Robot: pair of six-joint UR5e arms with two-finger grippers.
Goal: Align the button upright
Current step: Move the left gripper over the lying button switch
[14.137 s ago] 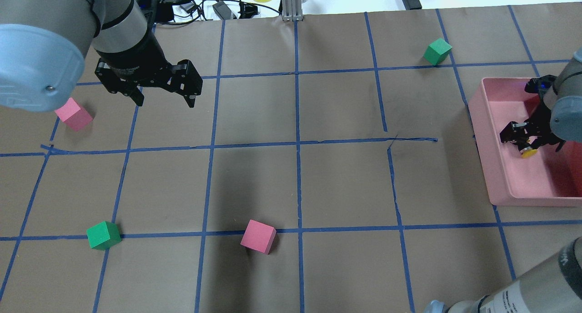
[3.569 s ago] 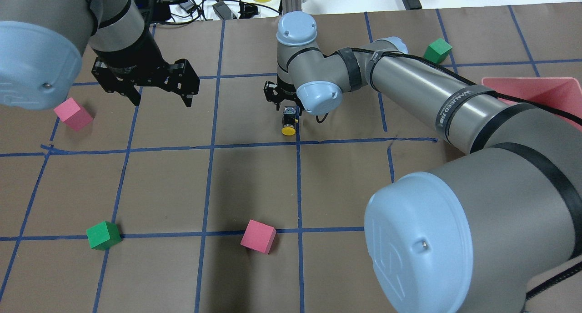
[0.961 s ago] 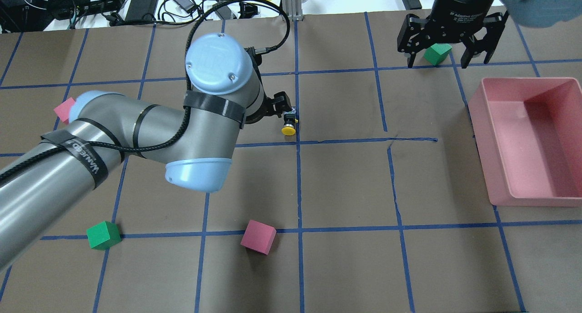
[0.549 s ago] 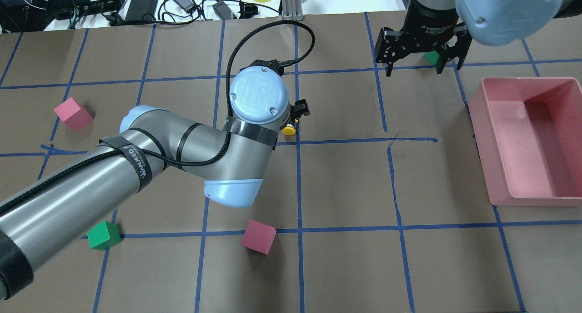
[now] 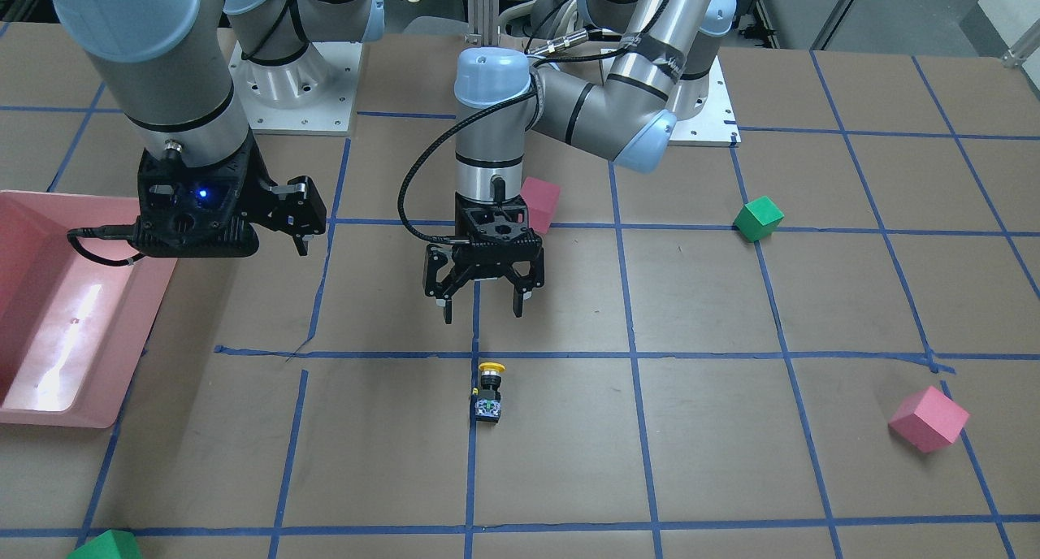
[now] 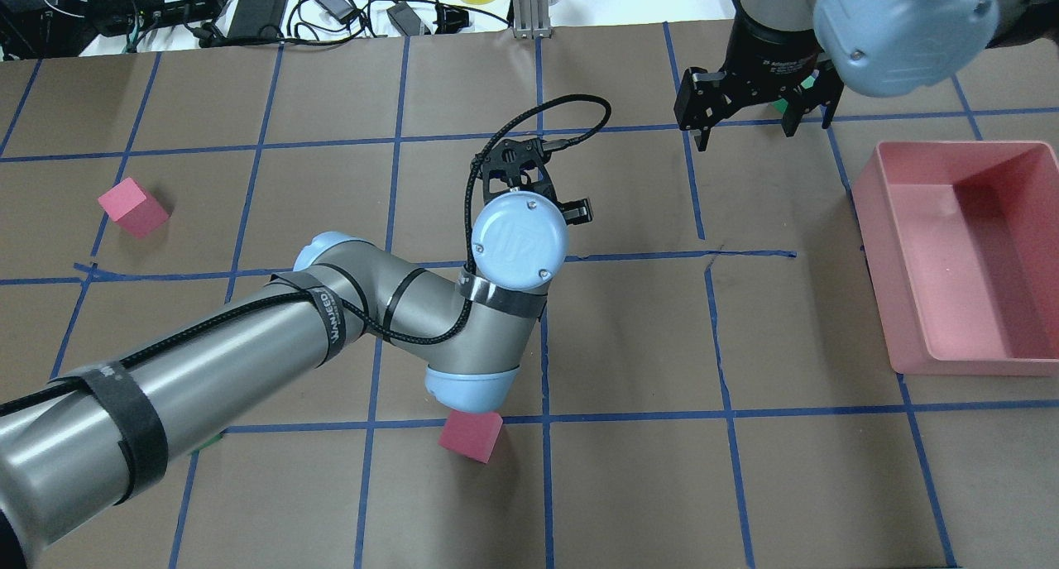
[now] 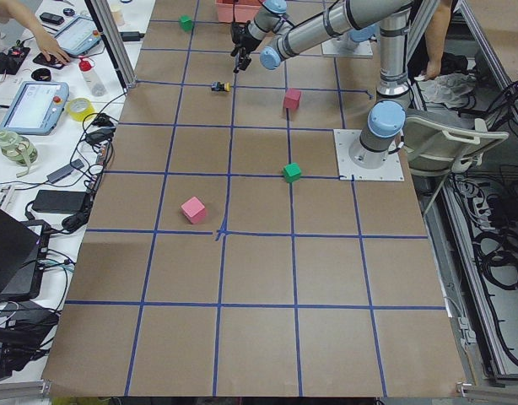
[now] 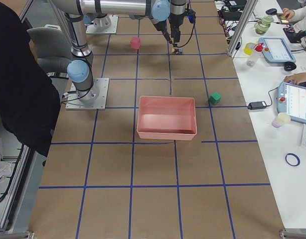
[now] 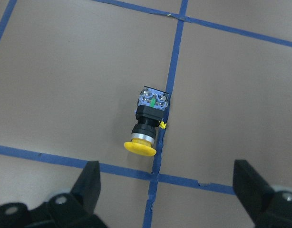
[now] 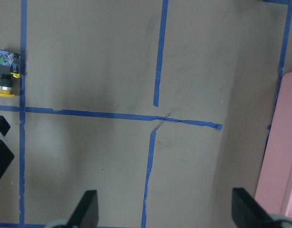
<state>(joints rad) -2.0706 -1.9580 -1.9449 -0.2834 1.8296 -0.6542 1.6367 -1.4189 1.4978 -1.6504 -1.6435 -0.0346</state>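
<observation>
Bright even light, soft shadows, glare in pink bin, pics sharp

Button cap smooth plastic, table matt paper

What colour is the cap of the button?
The button has a yellow cap; the left wrist-mounted view shows it best.

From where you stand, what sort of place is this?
Probably a robotics lab or test bench. A left arm and a right arm are bolted to a papered table marked with a blue tape grid. Control tablets and power bricks sit alongside.
</observation>
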